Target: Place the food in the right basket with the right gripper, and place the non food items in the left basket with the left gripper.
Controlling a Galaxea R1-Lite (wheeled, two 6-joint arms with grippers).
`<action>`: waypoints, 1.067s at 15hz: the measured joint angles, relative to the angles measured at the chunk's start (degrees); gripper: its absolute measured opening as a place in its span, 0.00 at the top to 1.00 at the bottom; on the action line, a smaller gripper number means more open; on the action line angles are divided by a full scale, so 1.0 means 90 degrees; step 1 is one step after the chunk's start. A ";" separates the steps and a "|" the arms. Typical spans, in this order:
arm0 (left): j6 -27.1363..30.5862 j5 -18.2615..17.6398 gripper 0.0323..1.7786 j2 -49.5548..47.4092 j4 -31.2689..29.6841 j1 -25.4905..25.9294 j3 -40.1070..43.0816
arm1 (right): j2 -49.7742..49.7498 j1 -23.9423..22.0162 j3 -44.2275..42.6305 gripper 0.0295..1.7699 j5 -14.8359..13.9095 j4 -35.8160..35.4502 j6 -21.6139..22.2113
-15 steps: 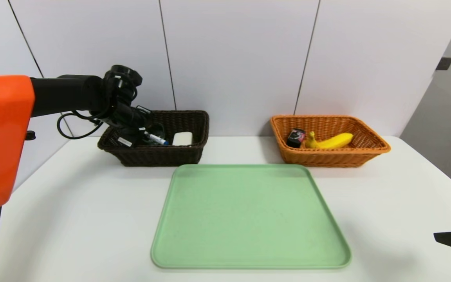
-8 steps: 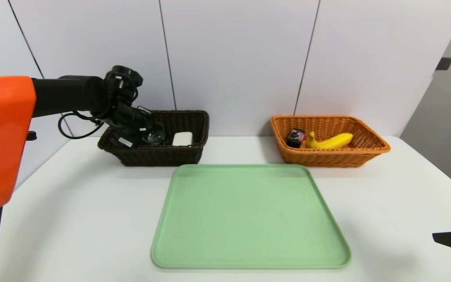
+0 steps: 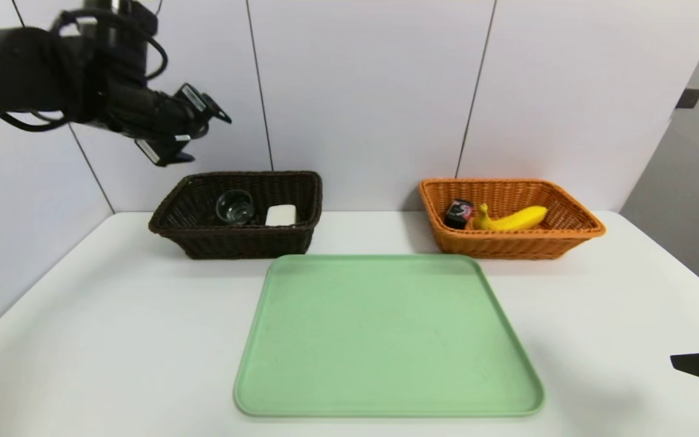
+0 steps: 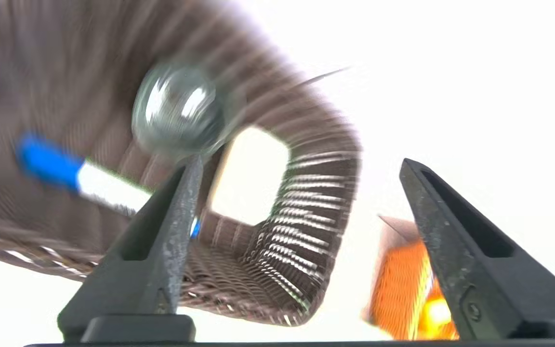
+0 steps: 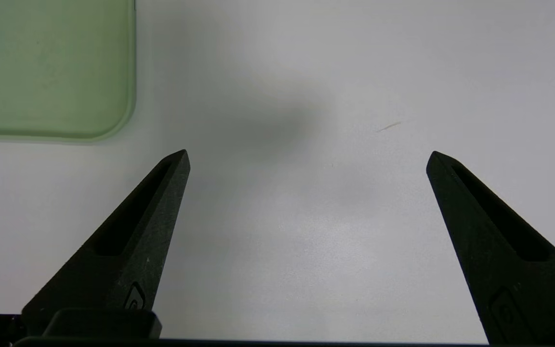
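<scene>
Above the dark basket (image 3: pixel 237 213), the left gripper (image 3: pixel 189 136) hangs with its fingers (image 4: pixel 171 226) spread and nothing between them; it points forward and slightly down, clear of the rim. Below it, inside that basket, lie a marker (image 4: pixel 82 178) with a blue cap, a glass (image 3: pixel 235 206) and a white block (image 3: pixel 281 215), the glass and block side by side near the middle. All three read as non-food, so they sit where the task wants them.

Right gripper (image 5: pixel 306 159): fingers wide apart, empty, parked low over bare table (image 5: pixel 306 231) just off the tray's corner; only its tip shows at the head view's right edge. Probably idle because nothing is left for it.

Orange basket (image 3: pixel 510 237) holds a banana (image 3: pixel 516 218) and a small dark packet (image 3: pixel 460 212), touching at the banana's stem end.

Green tray (image 3: pixel 386 334) between the baskets, nearer the robot, carries nothing.

Judgement: sorting looks complete. Next move would be bringing the left arm to rest, keeping high enough to clear the basket wall.
</scene>
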 joint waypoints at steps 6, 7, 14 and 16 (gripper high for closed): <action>0.4462 -0.0015 0.10 -0.1635 -0.0787 -0.0492 0.0279 | -0.0119 0.0003 -0.0037 0.04 0.0158 -0.0100 -0.0031; 0.4903 -0.0033 0.10 -0.1868 -0.0737 -0.0618 0.0540 | -0.0144 0.0012 -0.0049 0.04 0.0195 -0.0347 -0.0056; 0.5701 0.0634 0.07 -0.4486 -0.0496 -0.1181 0.5067 | -0.0367 0.0775 0.0298 0.04 0.1720 -0.3963 -0.0318; 0.5499 0.0843 0.06 -0.5381 -0.0526 -0.0612 0.5971 | -0.0381 0.0738 0.0833 0.04 0.1762 -0.4929 -0.0379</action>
